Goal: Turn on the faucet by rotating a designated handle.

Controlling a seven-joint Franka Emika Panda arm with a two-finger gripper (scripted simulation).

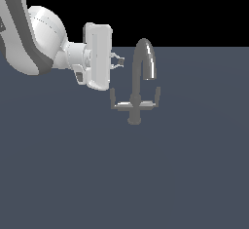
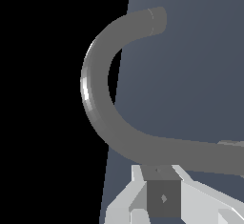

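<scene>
Hovering beside the faucet, the pincer sits above the handle.

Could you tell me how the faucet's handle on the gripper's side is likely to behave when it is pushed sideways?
The handle looks like a thin rigid metal lever, so it should probably not bend. It joins the crossbar at the bar's outer end, so a push likely swings it around that joint rather than sliding it. Its smooth, narrow upturned tip may let the fingers slip off.

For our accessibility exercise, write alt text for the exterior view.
A white robot arm's tool hovers beside the arched spout of a dark grey metal gooseneck faucet, above its thin grey L-shaped handle, on a slate-blue surface.
</scene>
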